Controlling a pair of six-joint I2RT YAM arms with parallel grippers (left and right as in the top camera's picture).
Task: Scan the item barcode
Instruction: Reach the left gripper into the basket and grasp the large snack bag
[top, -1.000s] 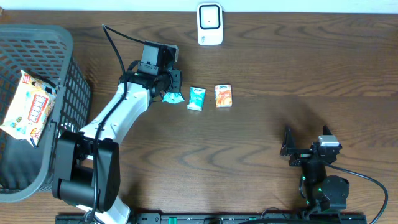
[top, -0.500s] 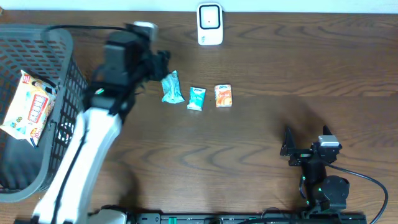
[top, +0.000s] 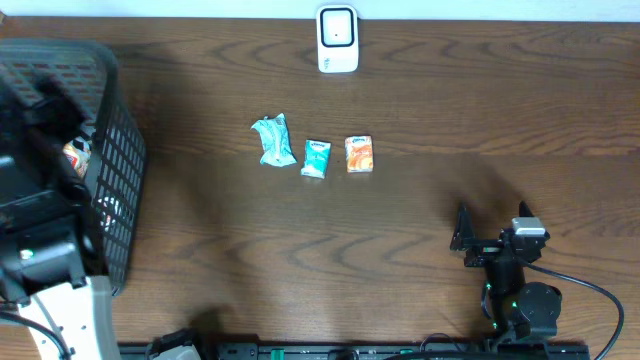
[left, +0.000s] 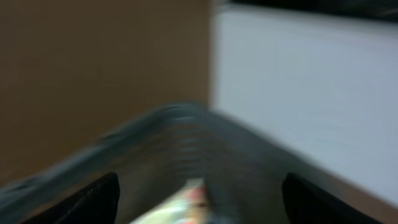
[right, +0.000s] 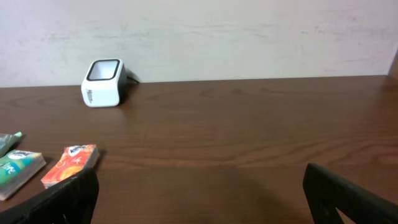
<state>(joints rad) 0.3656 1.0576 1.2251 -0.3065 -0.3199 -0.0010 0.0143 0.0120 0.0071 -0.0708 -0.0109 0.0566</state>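
Three items lie in a row mid-table: a crumpled teal packet (top: 272, 140), a small teal box (top: 316, 158) and an orange box (top: 359, 154). The white barcode scanner (top: 338, 38) stands at the back edge, also in the right wrist view as the scanner (right: 102, 83). My left gripper (left: 200, 200) hangs over the basket, blurred, jaws wide apart with nothing between them; a printed snack pack (left: 180, 202) lies below it. My right gripper (top: 492, 235) rests at the front right, open and empty, the orange box (right: 69, 165) off to its left.
A dark mesh basket (top: 115, 150) fills the left edge, with the left arm (top: 45, 260) blurred above it. A wall runs behind the table's far edge.
The left arm has swung from the row of items leftward over the basket. Its jaws opened and the teal packet stays lying on the table. The right arm has not moved.
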